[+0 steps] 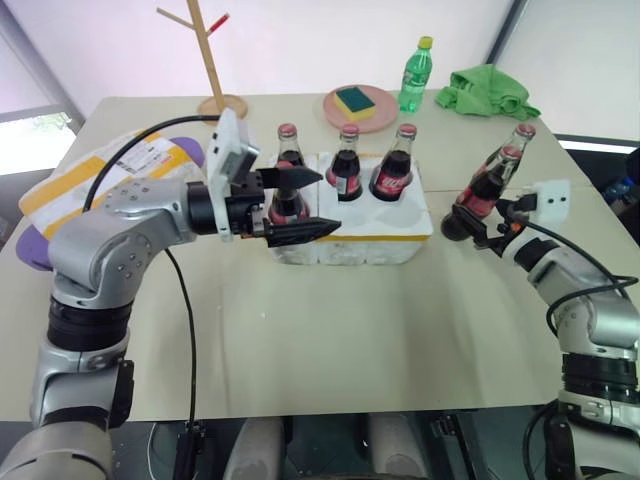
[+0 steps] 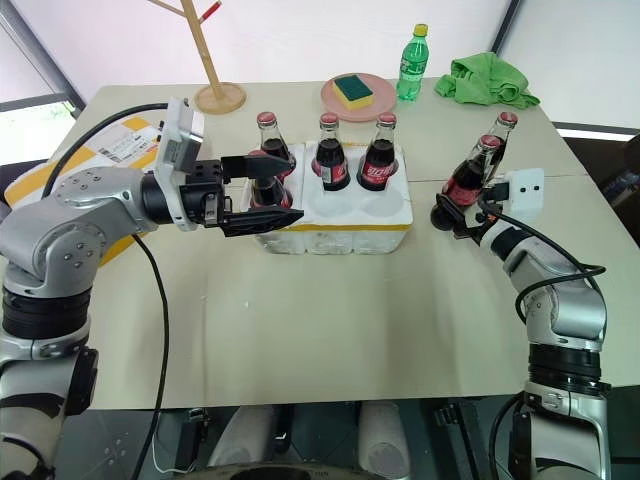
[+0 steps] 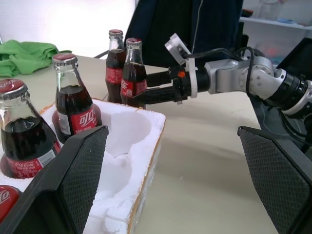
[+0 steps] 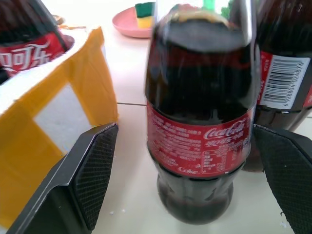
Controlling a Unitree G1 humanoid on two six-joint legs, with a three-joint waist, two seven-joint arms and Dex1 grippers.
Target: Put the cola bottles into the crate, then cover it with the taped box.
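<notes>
Four cola bottles (image 2: 327,150) are seated in the crate (image 2: 345,215) mid-tabletop; two more (image 2: 480,165) are left standing at its 3 o'clock. Right tool (image 4: 187,165) is spread wide around one, nothing gripped. Left tool (image 2: 262,192) is held wide, empty, over the crate's 9 o'clock end.

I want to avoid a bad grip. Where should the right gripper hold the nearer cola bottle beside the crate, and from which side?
Probably at the labelled body of the nearer cola bottle, approaching level from the robot's side. It stands upright, and the open right gripper already has a finger on each side.
</notes>
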